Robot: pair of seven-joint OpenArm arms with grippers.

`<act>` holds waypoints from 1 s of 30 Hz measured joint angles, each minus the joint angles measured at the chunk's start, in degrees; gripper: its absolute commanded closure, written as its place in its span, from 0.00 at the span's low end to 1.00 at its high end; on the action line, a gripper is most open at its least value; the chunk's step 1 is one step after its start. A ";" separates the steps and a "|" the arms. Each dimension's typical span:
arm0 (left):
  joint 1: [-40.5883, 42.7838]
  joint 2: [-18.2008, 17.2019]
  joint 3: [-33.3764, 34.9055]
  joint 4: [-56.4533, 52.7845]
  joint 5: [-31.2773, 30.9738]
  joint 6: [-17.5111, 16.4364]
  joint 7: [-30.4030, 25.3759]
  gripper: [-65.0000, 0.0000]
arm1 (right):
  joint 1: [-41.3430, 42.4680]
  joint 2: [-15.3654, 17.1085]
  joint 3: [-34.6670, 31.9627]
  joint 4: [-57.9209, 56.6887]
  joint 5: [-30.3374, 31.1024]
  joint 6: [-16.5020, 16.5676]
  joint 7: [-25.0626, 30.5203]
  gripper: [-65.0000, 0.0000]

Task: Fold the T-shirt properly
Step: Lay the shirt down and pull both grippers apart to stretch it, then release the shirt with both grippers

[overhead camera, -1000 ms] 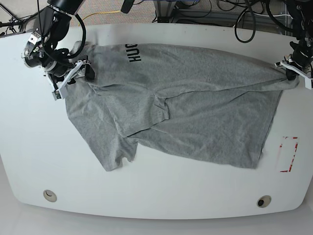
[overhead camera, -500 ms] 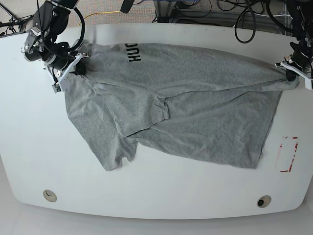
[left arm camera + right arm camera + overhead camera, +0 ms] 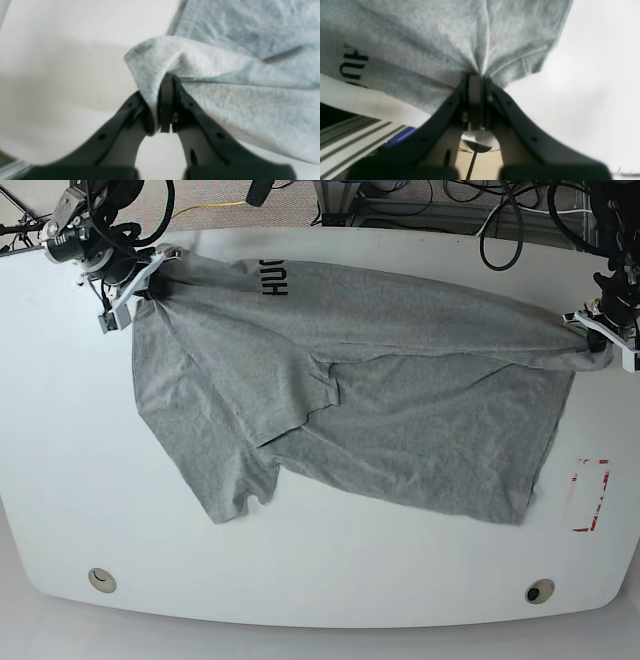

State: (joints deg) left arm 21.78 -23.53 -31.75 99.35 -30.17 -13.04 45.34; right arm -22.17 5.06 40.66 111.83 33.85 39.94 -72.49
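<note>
Base view shows us the heather-grey cotton T-shirt with black lettering (image 3: 400, 400) spread over the white tabletop (image 3: 320, 580), stretched between the right gripper (image 3: 150, 268) and the left gripper (image 3: 597, 332), whose fingers both pinch its cloth.

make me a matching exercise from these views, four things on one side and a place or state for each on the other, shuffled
Things:
1. left tool
2. right tool
3. black lettering
4. red-edged marking

Places or states:
A. on the bare table past the shirt's hem end, on the base view's right
B. shut on a bunched fold of the T-shirt at the base view's right
C. on the cloth near the far edge, on the base view's left half
D. shut on the shirt's corner at the base view's far left

Pairs: 1-B, 2-D, 3-C, 4-A
</note>
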 measured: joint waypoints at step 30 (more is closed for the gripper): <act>-14.93 -5.44 10.12 -17.14 5.81 -3.43 -0.68 0.96 | -12.52 -0.61 4.02 0.15 15.50 0.00 -0.20 0.93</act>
State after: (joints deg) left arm 6.85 -28.97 -21.63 82.21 -24.36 -16.47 44.66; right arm -34.70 4.45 44.69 111.98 49.34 39.94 -72.69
